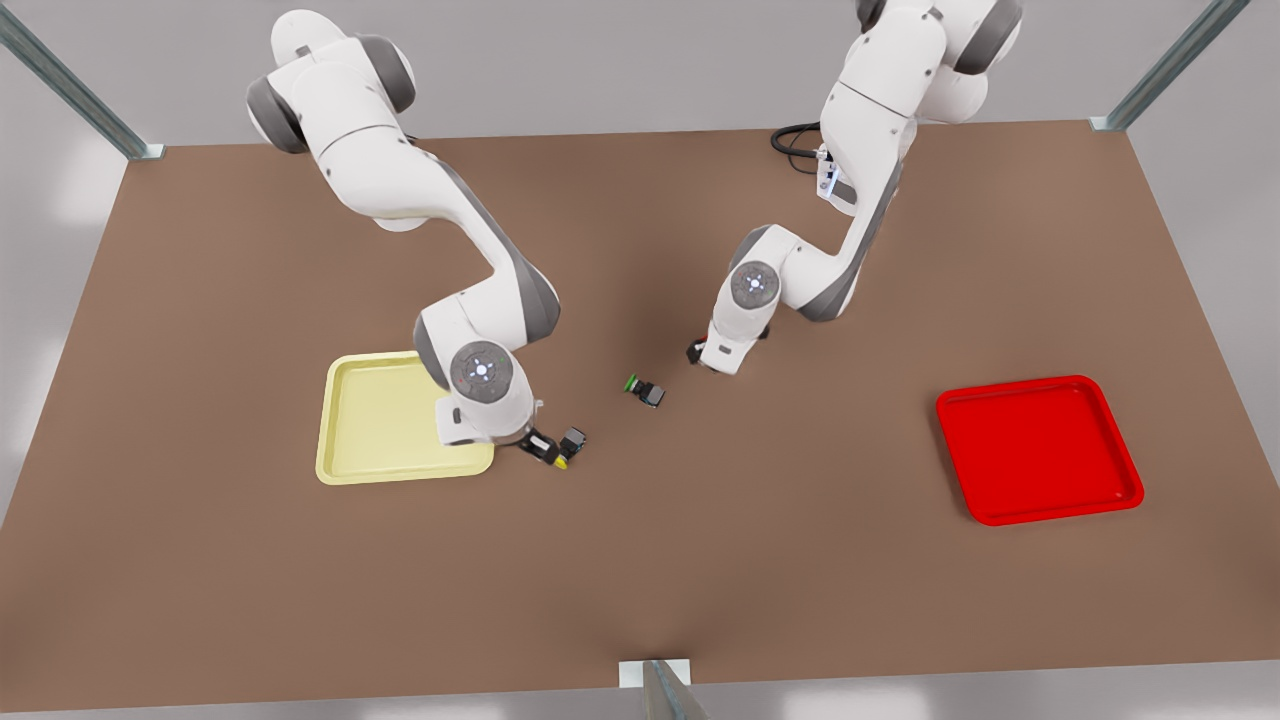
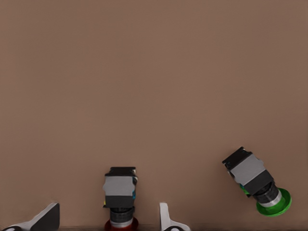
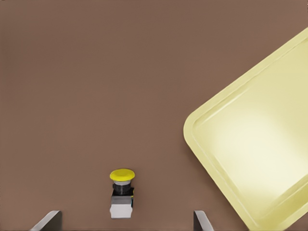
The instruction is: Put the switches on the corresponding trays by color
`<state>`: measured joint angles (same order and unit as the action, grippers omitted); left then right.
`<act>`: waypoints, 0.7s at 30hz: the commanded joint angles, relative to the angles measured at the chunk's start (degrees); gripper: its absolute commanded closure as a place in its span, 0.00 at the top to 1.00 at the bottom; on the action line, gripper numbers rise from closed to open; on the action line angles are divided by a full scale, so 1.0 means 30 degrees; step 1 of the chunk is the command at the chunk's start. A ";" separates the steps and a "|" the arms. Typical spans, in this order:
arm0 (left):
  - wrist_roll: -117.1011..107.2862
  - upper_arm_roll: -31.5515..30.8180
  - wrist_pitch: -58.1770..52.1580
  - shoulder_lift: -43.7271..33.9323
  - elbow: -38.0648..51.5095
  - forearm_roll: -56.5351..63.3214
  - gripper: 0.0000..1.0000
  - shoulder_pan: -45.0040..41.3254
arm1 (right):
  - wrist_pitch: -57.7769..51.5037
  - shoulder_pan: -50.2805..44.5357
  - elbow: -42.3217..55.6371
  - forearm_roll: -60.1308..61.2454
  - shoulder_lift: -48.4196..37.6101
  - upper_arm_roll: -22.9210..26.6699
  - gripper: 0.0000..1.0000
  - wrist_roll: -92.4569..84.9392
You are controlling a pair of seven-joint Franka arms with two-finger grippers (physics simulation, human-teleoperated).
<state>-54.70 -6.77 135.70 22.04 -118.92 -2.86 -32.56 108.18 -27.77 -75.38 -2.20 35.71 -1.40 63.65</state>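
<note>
Up front I see the pale yellow square plastic tray (image 1: 385,420) left, the bright red square tray (image 1: 1040,448) right. Left gripper (image 2: 108,219), fingers apart, straddles the red-capped switch (image 2: 120,197); right gripper (image 3: 126,221), fingers apart, flanks the yellow-capped switch (image 3: 121,192).

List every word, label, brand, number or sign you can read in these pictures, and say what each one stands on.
None: no readable text in any view.
Yellow tray, red tray and table: plain, unmarked.
Yellow-capped switch, red-capped switch, green-capped switch: no legible marking on caps or bodies.
Arm joints: glowing round lights, not letters.
Right claw and left claw: open, unmarked.
</note>
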 commanded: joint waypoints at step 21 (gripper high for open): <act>-0.0019 0.0058 0.4512 0.1881 -0.1787 -0.0160 0.60 -0.0046 | 1.0083 -0.1262 -0.5665 -0.1140 0.2539 -0.0851 1.00 0.3511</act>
<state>-54.75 -6.59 149.19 27.69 -124.28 -3.36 -32.69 138.50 -31.47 -92.25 -5.62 43.72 -3.95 74.45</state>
